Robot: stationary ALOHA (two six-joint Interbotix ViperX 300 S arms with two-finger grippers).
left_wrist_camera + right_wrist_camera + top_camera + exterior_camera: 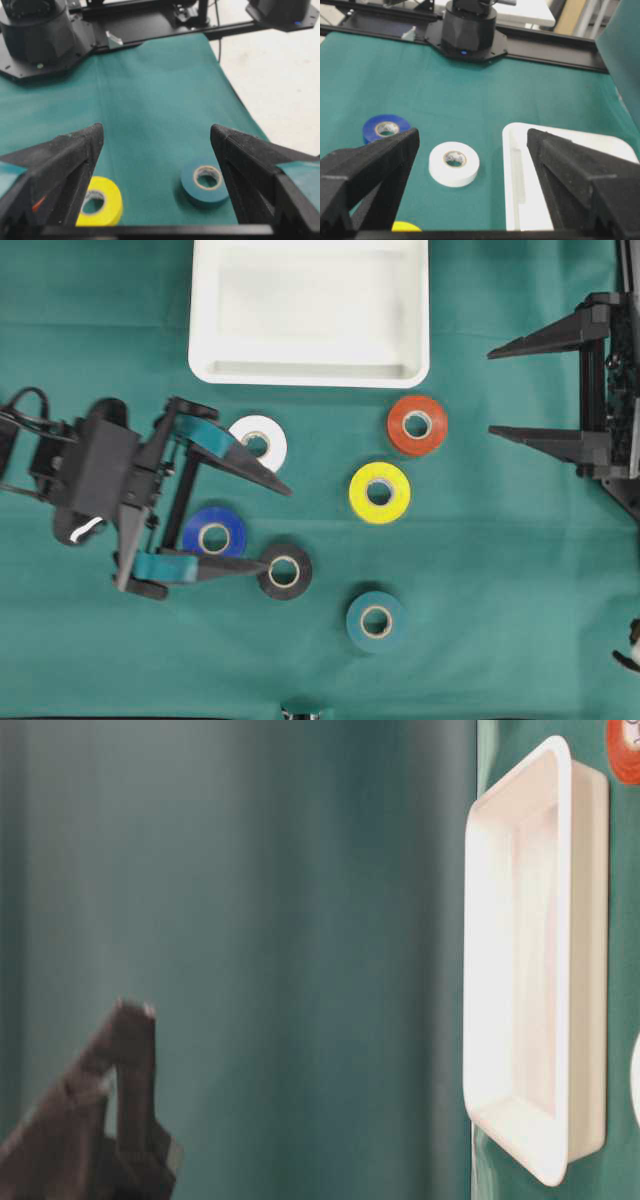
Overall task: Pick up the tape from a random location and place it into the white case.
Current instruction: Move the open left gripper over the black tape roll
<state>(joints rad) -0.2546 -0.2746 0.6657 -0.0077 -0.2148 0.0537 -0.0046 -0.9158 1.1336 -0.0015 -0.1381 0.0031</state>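
Six tape rolls lie on the green cloth: white (258,442), red (417,425), yellow (379,492), blue (214,537), black (284,571) and teal (376,621). The white case (310,372) stands at the back middle with nothing in it. My left gripper (272,528) is open. Seen from above, the blue roll sits between its fingers, one tip overlaps the white roll's edge, and the other reaches the black roll. Its wrist view shows the yellow roll (100,201) and the teal roll (205,181) ahead. My right gripper (492,392) is open and holds nothing at the right edge.
The right wrist view looks over the white roll (454,163), the blue roll (385,128) and a corner of the case (520,200). The table-level view shows the case (480,970) from its open side and a dark arm part (90,1120) low at the left.
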